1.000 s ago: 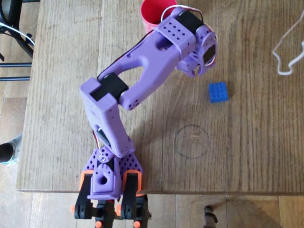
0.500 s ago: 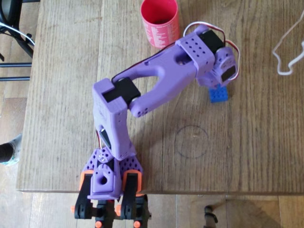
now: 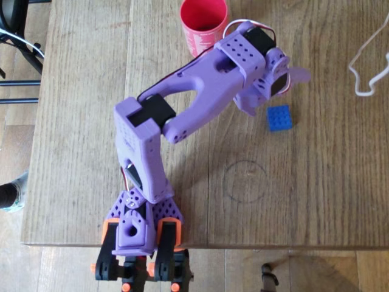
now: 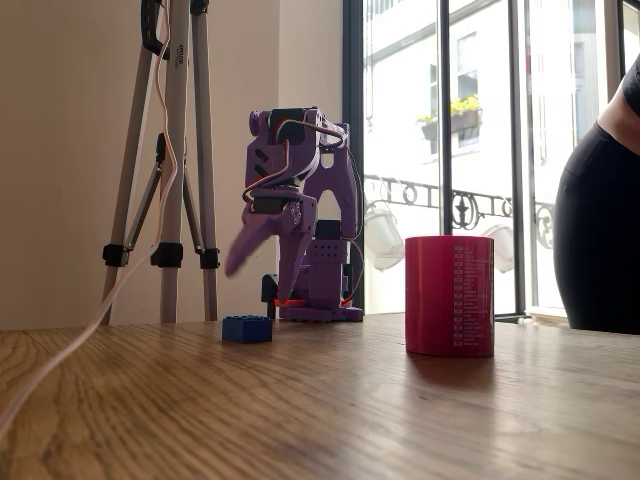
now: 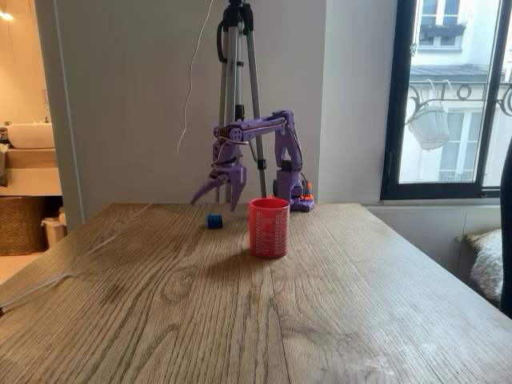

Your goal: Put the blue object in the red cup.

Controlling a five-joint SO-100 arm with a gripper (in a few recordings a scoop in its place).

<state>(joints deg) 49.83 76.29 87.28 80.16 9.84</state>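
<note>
Claw spread wide above the little blue brick, cup waiting nearby.

I've got the gripper [image 5: 218, 189] hanging over the table with its two fingers splayed apart, holding nothing. The blue brick [image 3: 279, 117] sits flat on the wooden table [image 3: 316, 182], right of centre in the overhead view: small, square, bright blue, a grid of studs on top. In a fixed view it's low and squat [image 4: 246, 329], just under the purple arm [image 3: 200, 91]. The red cup [image 3: 203, 25] stands upright at the top edge of the overhead view, apart from the brick, pinkish-red with white print down its side [image 4: 449, 296].
</note>
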